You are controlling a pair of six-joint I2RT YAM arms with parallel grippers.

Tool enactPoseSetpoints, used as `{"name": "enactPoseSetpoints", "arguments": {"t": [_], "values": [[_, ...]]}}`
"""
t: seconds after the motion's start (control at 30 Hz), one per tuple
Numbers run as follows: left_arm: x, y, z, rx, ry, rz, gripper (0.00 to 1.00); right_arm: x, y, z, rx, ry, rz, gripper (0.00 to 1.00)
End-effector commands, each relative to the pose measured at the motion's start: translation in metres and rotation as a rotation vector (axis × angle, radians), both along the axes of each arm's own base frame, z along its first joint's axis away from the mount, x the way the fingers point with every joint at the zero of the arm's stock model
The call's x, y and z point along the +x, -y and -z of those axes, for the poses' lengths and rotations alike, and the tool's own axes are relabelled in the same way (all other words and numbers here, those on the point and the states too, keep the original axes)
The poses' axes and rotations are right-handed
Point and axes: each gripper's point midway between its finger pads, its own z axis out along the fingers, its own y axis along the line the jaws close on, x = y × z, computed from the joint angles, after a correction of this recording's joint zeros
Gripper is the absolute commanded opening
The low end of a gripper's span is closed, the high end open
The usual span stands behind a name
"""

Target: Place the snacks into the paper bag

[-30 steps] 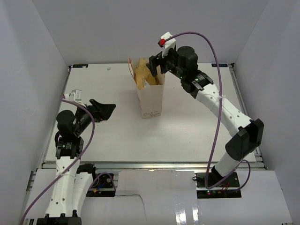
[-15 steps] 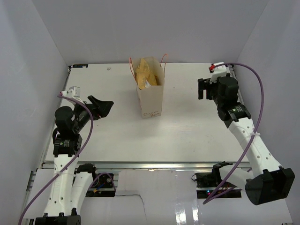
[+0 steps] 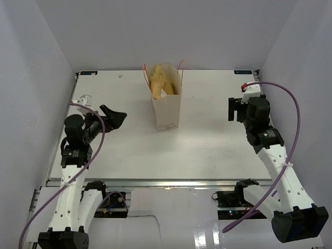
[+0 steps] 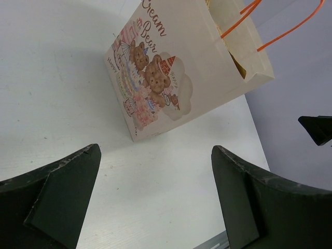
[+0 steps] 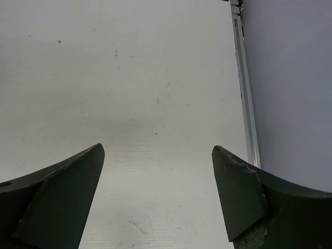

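Observation:
The cream paper bag (image 3: 167, 108) stands upright at the table's back middle, with orange cord handles. Brown-gold pouches show inside its open top. The left wrist view shows the bag (image 4: 171, 72) with a bear print on its side. My left gripper (image 3: 115, 117) is open and empty, left of the bag and apart from it; it also shows in the left wrist view (image 4: 155, 158). My right gripper (image 3: 234, 109) is open and empty, far right of the bag, over bare table in the right wrist view (image 5: 158, 155).
The white table (image 3: 207, 145) is bounded by a metal rail at the right edge (image 5: 246, 93) and grey walls on three sides. The tip of the right gripper (image 4: 317, 128) shows in the left wrist view.
My right arm has drawn back from above the bag's top to the table's right side, gripper open and empty. My left gripper has stayed open in almost the same place.

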Motion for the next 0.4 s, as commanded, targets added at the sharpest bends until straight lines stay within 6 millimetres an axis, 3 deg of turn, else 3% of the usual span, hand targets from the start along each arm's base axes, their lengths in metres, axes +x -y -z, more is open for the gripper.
{"name": "enactPoseSetpoints", "arguments": {"t": [0.0, 0.37], "values": [[-0.0047, 0.002, -0.003, 0.007, 0.026, 0.016, 0.98, -0.0014, -0.0001, -0.0018, 0.026, 0.011, 0.007, 0.9], [-0.0093, 0.0013, 0.0, 0.012, 0.032, 0.013, 0.98, -0.0025, -0.0016, -0.0094, 0.026, 0.03, -0.01, 0.9]]}}
